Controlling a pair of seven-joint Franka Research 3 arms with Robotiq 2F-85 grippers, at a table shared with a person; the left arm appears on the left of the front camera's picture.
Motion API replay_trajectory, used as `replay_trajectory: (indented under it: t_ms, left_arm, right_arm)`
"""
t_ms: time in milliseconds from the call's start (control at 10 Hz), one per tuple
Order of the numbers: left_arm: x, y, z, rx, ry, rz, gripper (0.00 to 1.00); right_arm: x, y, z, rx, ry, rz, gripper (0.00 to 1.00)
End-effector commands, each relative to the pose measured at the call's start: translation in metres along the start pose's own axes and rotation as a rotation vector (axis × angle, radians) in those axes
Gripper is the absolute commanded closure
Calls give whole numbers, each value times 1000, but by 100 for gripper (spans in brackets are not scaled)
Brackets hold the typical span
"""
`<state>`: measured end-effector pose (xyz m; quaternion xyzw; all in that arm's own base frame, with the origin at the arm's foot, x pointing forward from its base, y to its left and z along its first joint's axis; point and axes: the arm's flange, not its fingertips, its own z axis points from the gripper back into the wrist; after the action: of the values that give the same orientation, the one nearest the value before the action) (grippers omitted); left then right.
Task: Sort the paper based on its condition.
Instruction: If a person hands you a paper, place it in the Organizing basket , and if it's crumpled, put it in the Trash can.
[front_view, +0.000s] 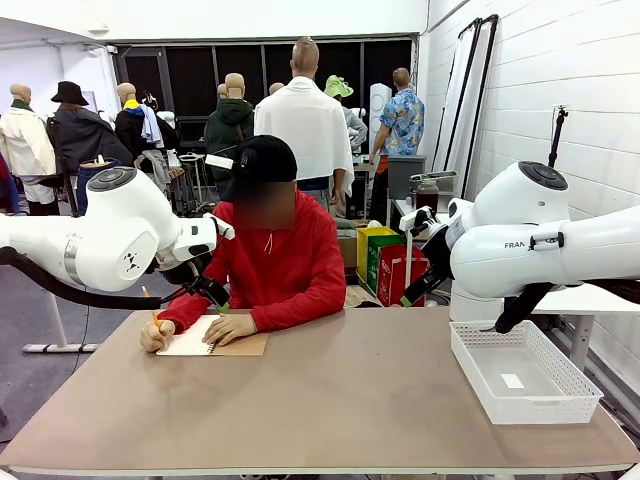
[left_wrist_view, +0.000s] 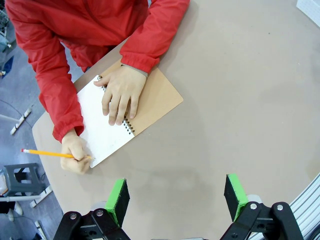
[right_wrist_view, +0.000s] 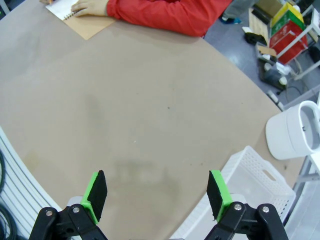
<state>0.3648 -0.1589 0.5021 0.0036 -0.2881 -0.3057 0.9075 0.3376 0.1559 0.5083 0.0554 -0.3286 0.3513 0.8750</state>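
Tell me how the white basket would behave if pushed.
The white basket looks like thin plastic lattice, so it is probably light and would likely slide on the smooth table. Low and wide, it seems unlikely to tip. Its perforated walls may flex slightly if squeezed.

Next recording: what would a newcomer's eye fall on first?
A person in red sits at the table's far side, writing with a yellow pencil in a spiral notebook. A white mesh basket stands near the right edge; the left gripper and right gripper hover open.
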Motion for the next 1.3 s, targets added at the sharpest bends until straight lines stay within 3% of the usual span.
replay_trajectory:
  t_ms: [0, 1200]
  left_arm:
    - [0, 1, -2, -3, -3, -6, 0]
    - [0, 1, -2, -3, -3, -6, 0]
  right_arm:
    - [1, 0, 0, -7, -4, 5, 0]
    - [1, 0, 0, -7, -4, 5, 0]
